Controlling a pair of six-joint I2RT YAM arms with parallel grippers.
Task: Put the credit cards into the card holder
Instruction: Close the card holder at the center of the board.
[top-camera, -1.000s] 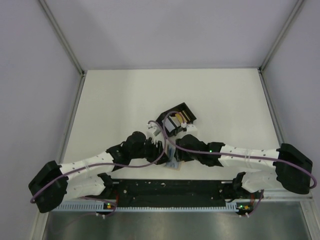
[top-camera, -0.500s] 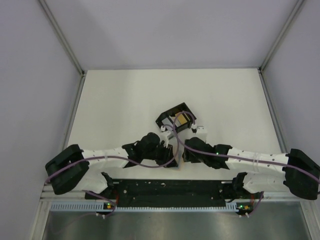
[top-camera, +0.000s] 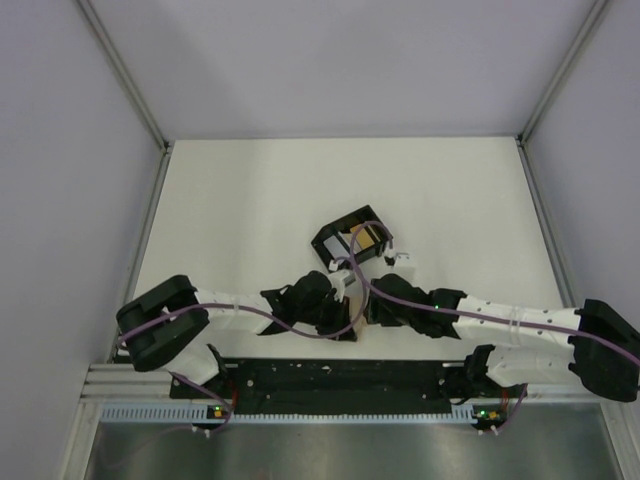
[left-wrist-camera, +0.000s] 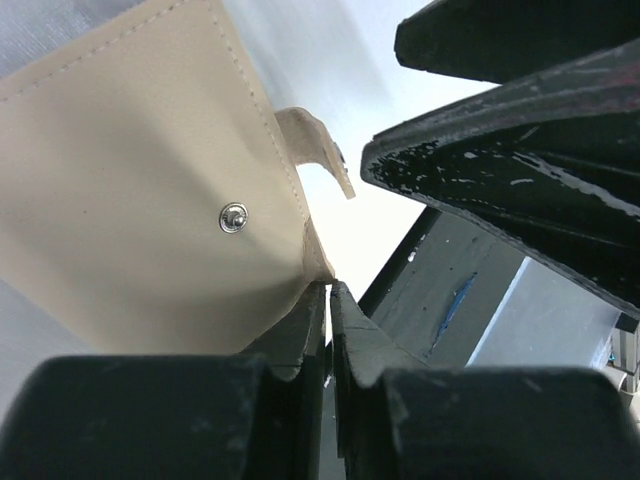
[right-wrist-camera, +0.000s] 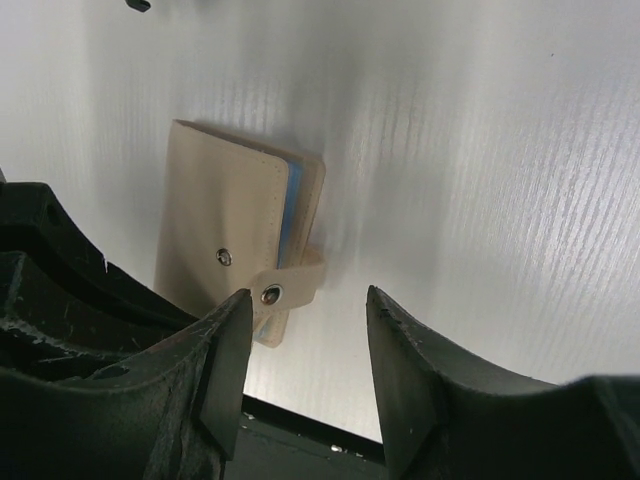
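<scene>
Tan, leather-like card holder (right-wrist-camera: 225, 245) flat on the white table (top-camera: 240, 200), close to its near edge, between both arms. Long axis running roughly toward the right wrist camera. Open side to the right in that view, with the edge of a light blue card (right-wrist-camera: 288, 205) showing inside.

Clamped on the holder's near corner: left gripper (left-wrist-camera: 328, 300), fingers pressed together on the tan cover. Just short of the same near end: right gripper (right-wrist-camera: 306, 300), fingers spread wide with nothing between them. Snap strap (right-wrist-camera: 285, 290) unfastened, curling loose beside that gripper's left finger.

Farther out, well apart: black tray (top-camera: 338, 224) holding yellowish credit cards (top-camera: 366, 240).

Probably next: work the strap or cover from the right while pinned from the left.
</scene>
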